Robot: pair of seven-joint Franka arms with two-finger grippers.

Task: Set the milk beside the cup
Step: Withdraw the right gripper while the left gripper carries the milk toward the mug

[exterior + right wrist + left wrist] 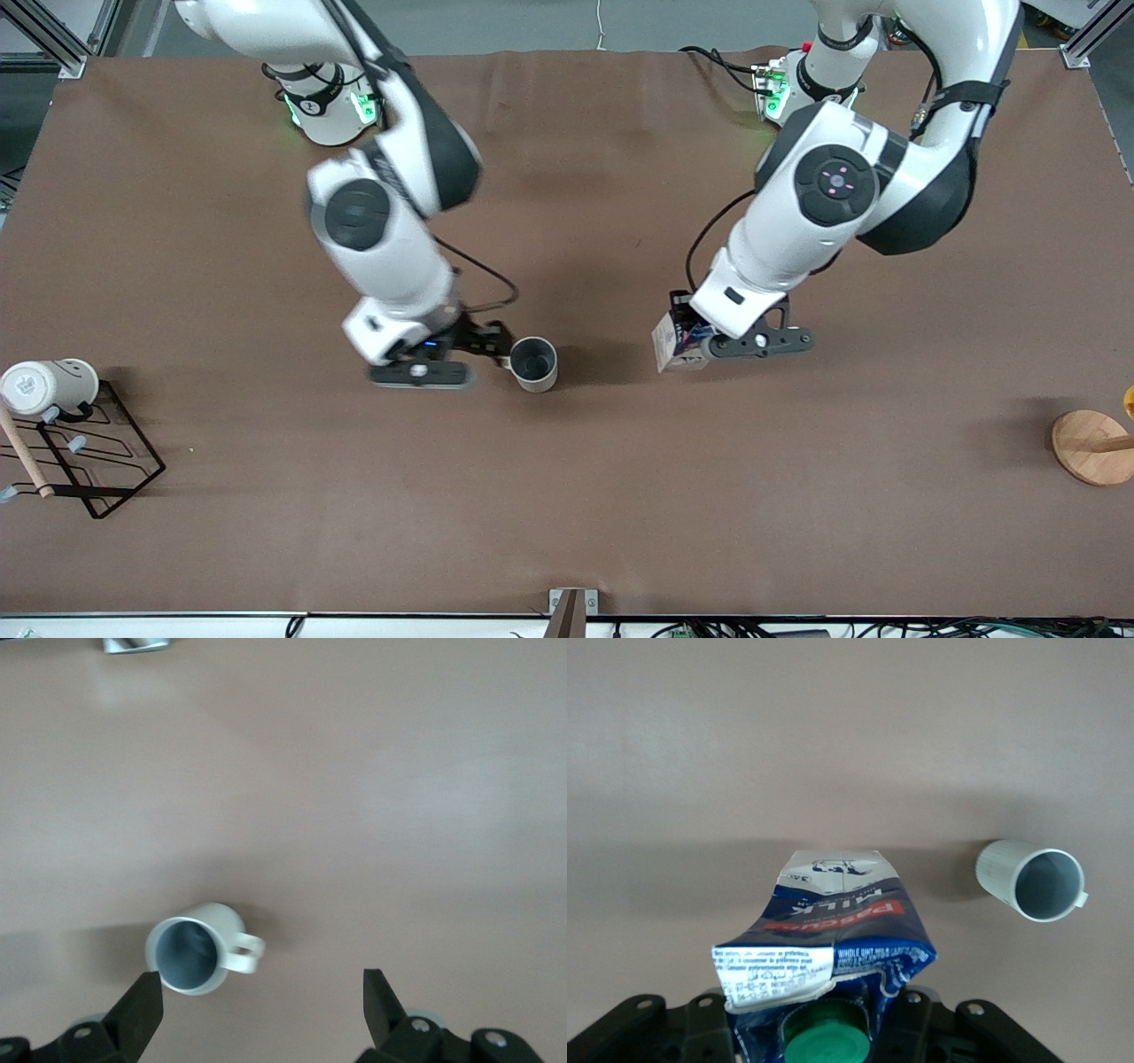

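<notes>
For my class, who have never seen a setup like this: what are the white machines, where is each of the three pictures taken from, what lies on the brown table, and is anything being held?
The white machines are two robot arms, each ending in a two-finger claw. One picture looks down from a high camera facing them; the other two come from cameras on the arms' wrists. The left claw is shut on the milk carton, near the table's middle. The right claw is open, empty, right beside the grey cup, which stands upright. The milk is apart from the cup, toward the left arm's end. At the table's ends sit a white mug on a black wire rack and a wooden disc.
</notes>
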